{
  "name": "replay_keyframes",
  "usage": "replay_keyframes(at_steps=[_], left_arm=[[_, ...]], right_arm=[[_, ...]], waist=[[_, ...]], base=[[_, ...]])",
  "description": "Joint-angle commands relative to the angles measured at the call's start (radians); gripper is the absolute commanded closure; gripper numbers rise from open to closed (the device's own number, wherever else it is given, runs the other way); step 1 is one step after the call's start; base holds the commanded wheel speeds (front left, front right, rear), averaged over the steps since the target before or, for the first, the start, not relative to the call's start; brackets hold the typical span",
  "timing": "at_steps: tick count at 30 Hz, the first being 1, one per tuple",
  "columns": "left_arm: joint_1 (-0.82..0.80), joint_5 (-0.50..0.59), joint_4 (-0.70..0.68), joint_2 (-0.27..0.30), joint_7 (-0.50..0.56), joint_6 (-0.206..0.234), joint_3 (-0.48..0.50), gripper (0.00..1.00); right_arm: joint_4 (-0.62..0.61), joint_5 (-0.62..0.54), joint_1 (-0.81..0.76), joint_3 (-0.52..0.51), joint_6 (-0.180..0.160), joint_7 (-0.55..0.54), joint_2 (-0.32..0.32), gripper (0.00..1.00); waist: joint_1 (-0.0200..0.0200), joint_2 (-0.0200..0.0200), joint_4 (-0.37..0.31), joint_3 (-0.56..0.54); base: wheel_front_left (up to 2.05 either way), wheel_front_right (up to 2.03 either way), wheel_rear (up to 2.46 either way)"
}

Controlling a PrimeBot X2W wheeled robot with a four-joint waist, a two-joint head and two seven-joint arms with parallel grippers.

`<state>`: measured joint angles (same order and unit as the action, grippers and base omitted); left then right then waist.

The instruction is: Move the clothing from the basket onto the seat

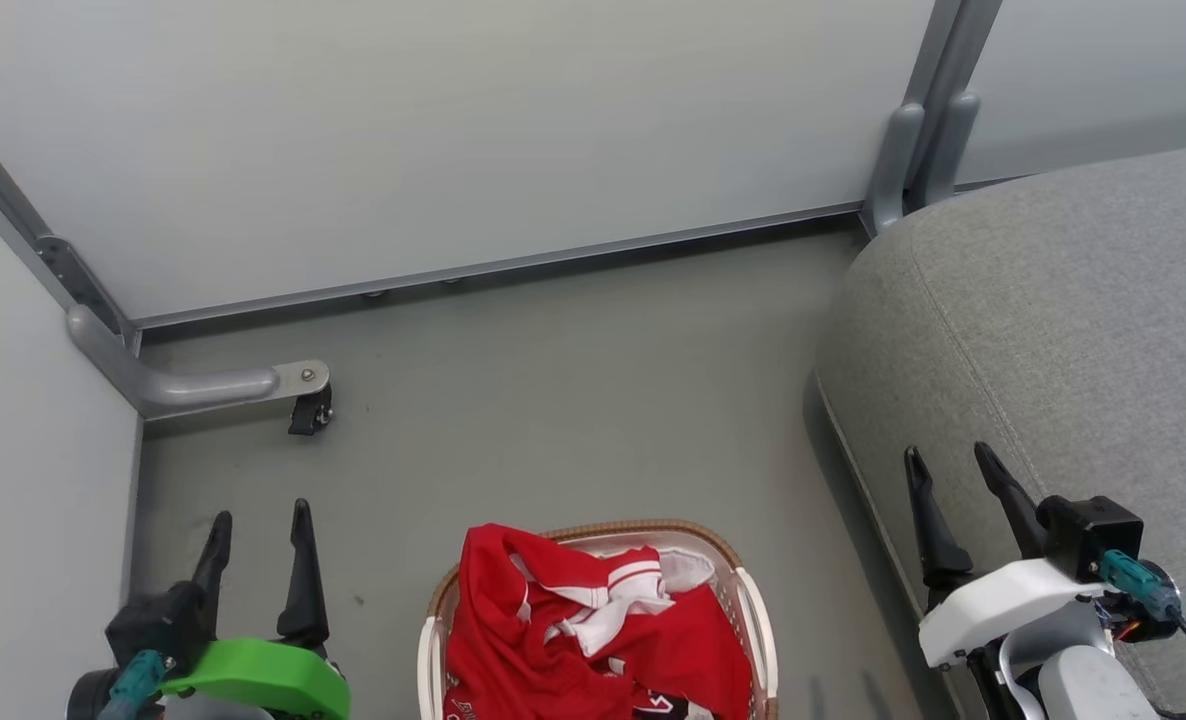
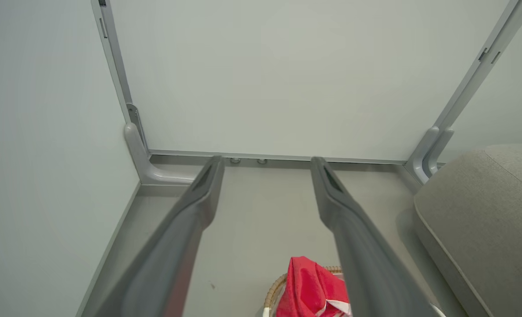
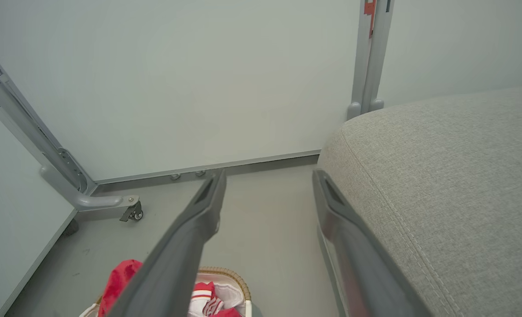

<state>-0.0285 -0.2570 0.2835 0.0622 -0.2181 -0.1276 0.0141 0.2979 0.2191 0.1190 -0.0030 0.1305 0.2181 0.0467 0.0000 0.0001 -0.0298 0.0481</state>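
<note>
Red clothing [image 1: 573, 630] with white stripes lies piled in the white basket [image 1: 753, 600] with a brown woven rim, at the bottom middle of the head view. It also shows as red clothing [image 2: 311, 288] in the left wrist view and clothing [image 3: 120, 277] in the basket [image 3: 237, 281] in the right wrist view. The grey seat [image 1: 1063, 330] fills the right side. My left gripper [image 1: 261, 520] stands open to the left of the basket, holding nothing. My right gripper [image 1: 950, 460] is open over the seat's front edge, also holding nothing.
White partition panels with grey frames close the space at the back and left. A grey panel foot with a castor [image 1: 308, 410] juts onto the grey floor [image 1: 573, 400] at the left. A second post [image 1: 913, 160] stands by the seat's far corner.
</note>
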Motion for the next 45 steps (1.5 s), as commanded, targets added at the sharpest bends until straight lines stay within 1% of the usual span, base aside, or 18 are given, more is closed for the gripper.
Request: replay_keyframes(at_steps=[1, 5, 12, 21, 24, 32, 37, 41, 45], left_arm=[[-0.021, 0.013, 0.007, 0.000, -0.009, -0.004, -0.017, 0.00], [-0.040, 0.012, 0.030, 0.000, -0.017, -0.004, -0.045, 0.00], [-0.118, 0.013, 0.094, 0.016, -0.030, -0.004, -0.138, 0.00], [-0.268, 0.058, 0.200, 0.076, -0.045, -0.004, -0.223, 0.00], [-0.311, 0.062, 0.239, 0.096, -0.048, -0.004, -0.236, 0.00], [-0.404, 0.069, 0.359, 0.148, -0.047, -0.004, -0.267, 0.00], [-0.461, 0.069, 0.449, 0.183, -0.047, -0.004, -0.297, 0.00], [-0.503, 0.058, 0.526, 0.199, -0.047, -0.004, -0.310, 0.00], [-0.535, 0.038, 0.620, 0.203, -0.047, -0.004, -0.324, 0.00]], right_arm=[[0.001, -0.021, 0.022, 0.003, 0.000, 0.010, 0.005, 0.00], [0.001, -0.040, 0.040, 0.009, 0.000, 0.017, 0.005, 0.00], [-0.022, -0.071, 0.103, 0.027, 0.000, 0.031, 0.006, 0.00], [-0.067, -0.118, 0.184, 0.079, 0.000, 0.046, 0.006, 0.00], [-0.093, -0.121, 0.204, 0.103, 0.000, 0.049, 0.006, 0.00], [-0.153, -0.093, 0.249, 0.138, 0.000, 0.048, 0.005, 0.00], [-0.165, -0.087, 0.264, 0.147, 0.000, 0.048, 0.005, 0.00], [-0.172, -0.084, 0.266, 0.152, 0.000, 0.048, 0.005, 0.00], [-0.173, -0.080, 0.266, 0.154, 0.000, 0.048, 0.005, 0.00]], waist=[[0.0000, -0.0001, -0.006, 0.025], [0.0000, -0.0001, -0.019, 0.074], [0.0000, -0.0001, -0.060, 0.191], [0.0000, -0.0001, -0.136, 0.385], [0.0000, -0.0001, -0.162, 0.440], [0.0000, -0.0001, -0.217, 0.553], [0.0000, -0.0001, -0.237, 0.611], [0.0000, -0.0001, -0.248, 0.647], [0.0000, -0.0001, -0.254, 0.673]], base=[[0.00, 0.00, 0.00], [0.00, 0.00, 0.00], [0.00, 0.00, 0.00], [0.00, 0.00, 0.00], [0.00, 0.00, 0.00], [0.00, 0.00, 0.00], [0.00, 0.00, 0.00], [0.00, 0.00, 0.00], [0.00, 0.00, 0.00]])
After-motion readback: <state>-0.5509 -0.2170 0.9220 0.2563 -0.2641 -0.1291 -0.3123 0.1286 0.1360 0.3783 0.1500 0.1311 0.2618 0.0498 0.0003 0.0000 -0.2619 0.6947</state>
